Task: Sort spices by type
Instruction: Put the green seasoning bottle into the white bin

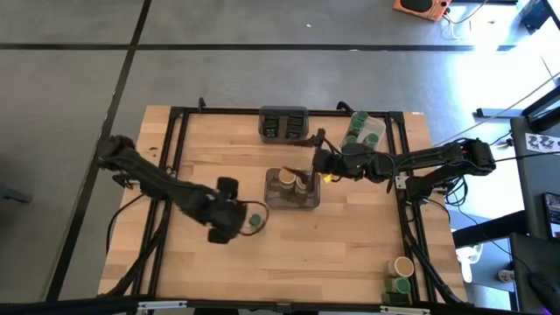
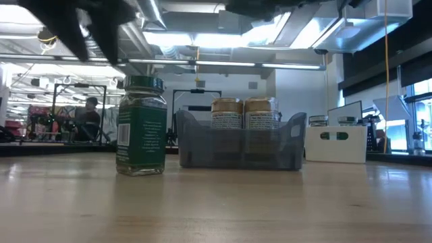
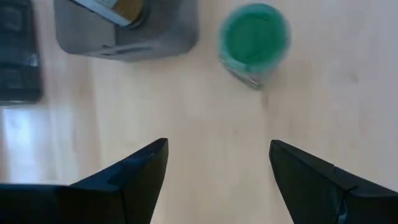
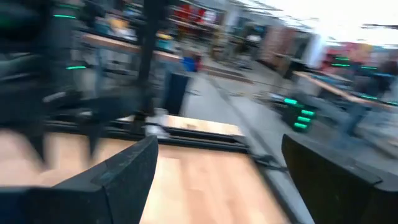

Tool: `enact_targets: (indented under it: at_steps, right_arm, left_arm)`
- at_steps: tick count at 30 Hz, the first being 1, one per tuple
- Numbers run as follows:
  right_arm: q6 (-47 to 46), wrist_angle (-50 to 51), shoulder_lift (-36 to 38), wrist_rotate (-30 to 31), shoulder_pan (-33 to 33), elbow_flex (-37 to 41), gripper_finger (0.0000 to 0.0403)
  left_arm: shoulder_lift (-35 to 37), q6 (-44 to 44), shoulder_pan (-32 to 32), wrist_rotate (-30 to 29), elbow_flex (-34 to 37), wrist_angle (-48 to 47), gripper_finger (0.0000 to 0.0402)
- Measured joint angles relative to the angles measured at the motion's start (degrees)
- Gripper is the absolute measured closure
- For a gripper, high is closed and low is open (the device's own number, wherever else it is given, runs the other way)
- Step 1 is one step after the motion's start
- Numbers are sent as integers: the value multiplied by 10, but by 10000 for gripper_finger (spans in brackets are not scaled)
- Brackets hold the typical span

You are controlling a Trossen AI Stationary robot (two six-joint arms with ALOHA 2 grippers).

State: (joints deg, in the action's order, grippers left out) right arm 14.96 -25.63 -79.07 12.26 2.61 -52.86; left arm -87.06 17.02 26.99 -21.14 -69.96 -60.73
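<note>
Spices sit in several spots on the table (image 1: 350, 254): two tan-lidded jars (image 1: 294, 182) stand in the grey bin (image 1: 292, 203) at its middle, dark tins (image 1: 283, 124) lie at the far edge, and green-lidded jars fill the white tray (image 1: 374, 133). One green jar (image 1: 255, 222) stands alone on the wood, left of the bin. The left gripper (image 1: 229, 220) hovers just beside it with fingers spread and empty, while the right gripper (image 1: 320, 163), also spread, hangs over the bin's far right side.
</note>
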Motion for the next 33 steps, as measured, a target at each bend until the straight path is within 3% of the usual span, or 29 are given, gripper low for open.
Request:
enact_targets:
  at_steps: [5, 11, 16, 26, 33]
  right_arm:
    - [-37, 2, 0, -78, 1, 0, 63]
    - [-69, 6, -26, -74, 13, -5, 63]
    - [-107, 45, -78, -65, 38, -63, 63]
    - [-176, 231, -235, -43, 101, -236, 63]
    - [-171, 315, -320, -75, 118, -322, 63]
  left_arm:
    - [129, 24, 40, 6, 130, 124, 123]
    - [281, 16, 77, -35, 322, 331, 123]
    - [357, -5, 80, -40, 432, 423, 123]
    - [398, 21, 79, -42, 478, 434, 123]
    - [398, 27, 78, -42, 478, 435, 123]
